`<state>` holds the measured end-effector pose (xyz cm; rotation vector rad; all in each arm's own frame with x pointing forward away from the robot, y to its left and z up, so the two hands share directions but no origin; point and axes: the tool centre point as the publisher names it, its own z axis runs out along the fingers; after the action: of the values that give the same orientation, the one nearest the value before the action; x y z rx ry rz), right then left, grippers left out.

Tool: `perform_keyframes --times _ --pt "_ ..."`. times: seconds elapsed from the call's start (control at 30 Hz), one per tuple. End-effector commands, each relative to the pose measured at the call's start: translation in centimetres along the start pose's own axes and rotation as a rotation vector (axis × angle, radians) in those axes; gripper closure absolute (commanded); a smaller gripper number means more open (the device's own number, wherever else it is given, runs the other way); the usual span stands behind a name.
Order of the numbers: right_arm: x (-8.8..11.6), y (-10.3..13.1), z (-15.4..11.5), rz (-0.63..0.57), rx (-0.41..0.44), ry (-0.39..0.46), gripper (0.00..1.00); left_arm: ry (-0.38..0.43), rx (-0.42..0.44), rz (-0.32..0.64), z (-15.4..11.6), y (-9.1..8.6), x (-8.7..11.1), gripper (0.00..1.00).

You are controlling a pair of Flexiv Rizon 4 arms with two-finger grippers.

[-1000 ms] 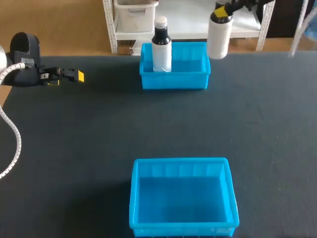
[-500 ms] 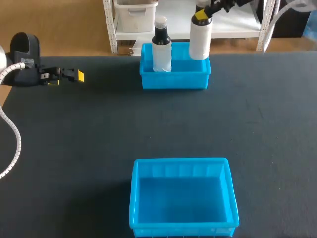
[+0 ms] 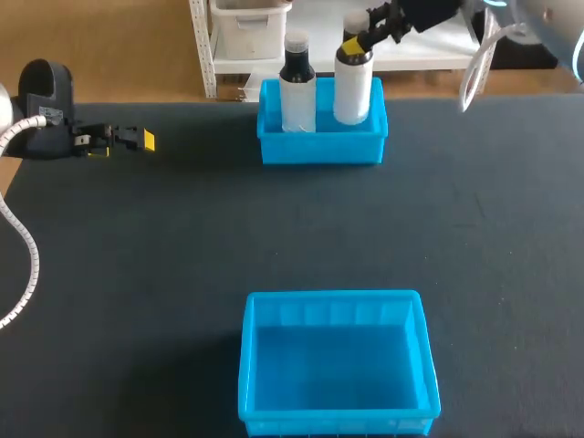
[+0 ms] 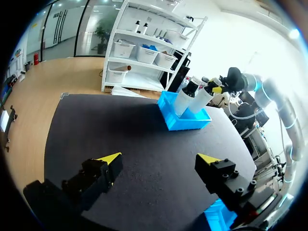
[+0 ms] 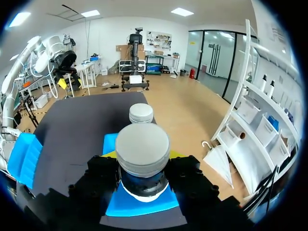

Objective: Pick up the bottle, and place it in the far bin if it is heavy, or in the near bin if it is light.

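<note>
Your right fingers [image 3: 351,46] grip the bottle [image 3: 352,91] by its neck, upright inside the far bin [image 3: 319,148], beside a second bottle [image 3: 297,96]; your left fingers [image 4: 109,159] stand apart.

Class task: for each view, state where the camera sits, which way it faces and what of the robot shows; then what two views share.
Head view: fixed above and behind, looking down on the table; left gripper at left, right gripper over the far bin.
Left wrist view: on the left wrist, facing across the table toward the far bin; own open fingers show.
Right wrist view: on the right wrist, looking down on the held bottle; own fingers clasp it.
Shared: both wrist views show the second bottle.
</note>
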<state>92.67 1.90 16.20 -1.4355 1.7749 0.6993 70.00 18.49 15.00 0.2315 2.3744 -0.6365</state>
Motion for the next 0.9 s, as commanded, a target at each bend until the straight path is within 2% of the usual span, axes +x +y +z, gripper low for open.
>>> perform_keyframes --times 0.03,0.43,0.9 --pt "0.0 -1.5 1.2 0.005 -0.155 0.004 1.00 0.000 0.000 0.000 0.0 0.0 0.0 0.00" --pt "0.8 -1.6 2.7 0.016 -0.176 0.006 1.00 0.000 0.000 0.000 0.0 0.0 0.0 0.00" --pt "1.4 -1.7 3.2 0.028 -0.190 0.010 1.00 0.000 0.000 0.000 0.0 0.0 0.0 0.00"
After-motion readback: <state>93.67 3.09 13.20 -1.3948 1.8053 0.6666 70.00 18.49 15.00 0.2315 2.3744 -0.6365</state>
